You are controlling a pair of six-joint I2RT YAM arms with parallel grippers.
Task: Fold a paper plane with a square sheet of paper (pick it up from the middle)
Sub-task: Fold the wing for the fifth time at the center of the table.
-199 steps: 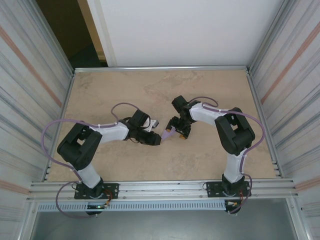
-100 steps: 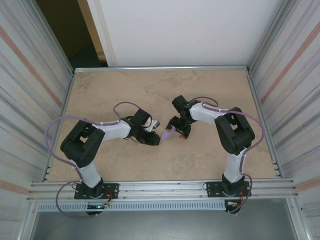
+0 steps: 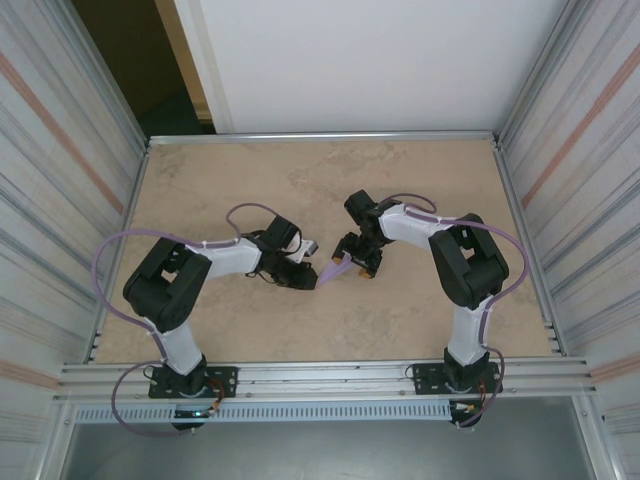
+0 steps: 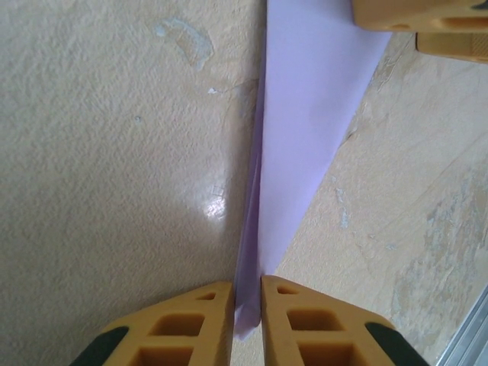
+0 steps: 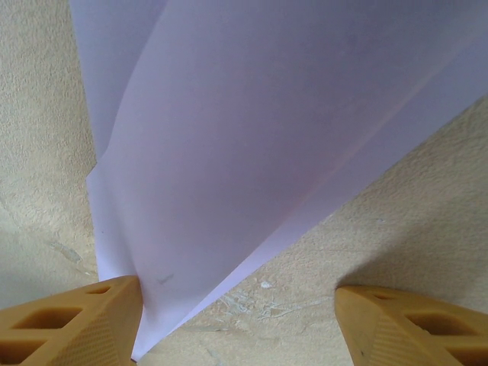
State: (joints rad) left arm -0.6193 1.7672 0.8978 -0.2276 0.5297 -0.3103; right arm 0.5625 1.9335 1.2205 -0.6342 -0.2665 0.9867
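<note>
I've got the pale lavender folded paper (image 4: 305, 130) in plain, even colour, running away from my left gripper (image 4: 245, 288), whose moulded plastic fingers (image 4: 221, 305) are mustard yellow with black patches. Beside those fingers, the beige stone-mottled tabletop (image 4: 114, 152) shows whitish flecks. Right gripper (image 5: 238, 305): same mustard fingers, tiny dark speck on the paper by one.

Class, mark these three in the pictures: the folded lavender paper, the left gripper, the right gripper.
folded lavender paper (image 4: 305, 137), left wrist view, on its flat upper face.
left gripper (image 4: 246, 293), left wrist view, midway between its fingertips.
right gripper (image 5: 238, 305), right wrist view, midway between its fingertips.
</note>
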